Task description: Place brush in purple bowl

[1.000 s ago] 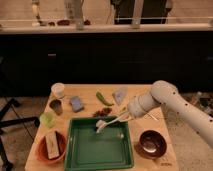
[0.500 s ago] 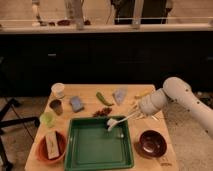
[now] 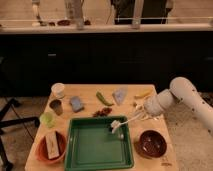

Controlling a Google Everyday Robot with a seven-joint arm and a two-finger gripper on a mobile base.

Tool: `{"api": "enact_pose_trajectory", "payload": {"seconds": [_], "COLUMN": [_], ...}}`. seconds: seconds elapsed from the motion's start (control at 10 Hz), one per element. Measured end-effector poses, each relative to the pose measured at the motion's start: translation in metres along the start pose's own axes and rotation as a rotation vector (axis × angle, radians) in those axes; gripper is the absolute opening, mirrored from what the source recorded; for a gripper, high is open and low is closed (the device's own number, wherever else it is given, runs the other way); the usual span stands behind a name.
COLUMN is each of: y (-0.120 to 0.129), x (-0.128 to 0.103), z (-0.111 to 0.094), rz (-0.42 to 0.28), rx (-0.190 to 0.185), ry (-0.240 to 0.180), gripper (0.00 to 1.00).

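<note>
The brush [image 3: 120, 123] hangs tilted over the back right corner of the green tray [image 3: 85, 150], its blocky pale head low and its slim white handle rising to the right. My gripper [image 3: 141, 114] is shut on the handle's far end, just right of the tray. The white arm [image 3: 186, 95] comes in from the right edge. The purple bowl [image 3: 151, 143] sits on the table at the front right, below and slightly right of the gripper, with nothing visible inside it.
An orange-red bowl [image 3: 42, 150] holding a pale block stands at the front left. Behind the tray lie a white cup [image 3: 58, 90], a metal cup [image 3: 55, 106], a green cup [image 3: 47, 119], a blue sponge [image 3: 76, 103], a green pepper [image 3: 101, 98], red chillies [image 3: 103, 112] and a grey pouch [image 3: 120, 94].
The arm has carried the brush to the right, from over the tray's back middle towards its right edge, nearer the purple bowl.
</note>
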Motion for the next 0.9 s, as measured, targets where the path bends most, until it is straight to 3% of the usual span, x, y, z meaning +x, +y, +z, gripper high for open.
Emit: {"api": "enact_pose_trajectory", "payload": {"seconds": [0.4, 0.5, 0.7, 0.9], "y": [0.0, -0.002, -0.008, -0.01], "x": [0.001, 0.002, 0.0, -0.003], "z": [0.0, 0.002, 0.014, 0.013], "rz": [0.003, 0.003, -0.001, 0.003], "rx": [0.002, -0.014, -0.101, -0.14], "ry": [0.0, -0.014, -0.066, -0.073], "gripper": [0.1, 0.1, 0.1, 0.1]}}
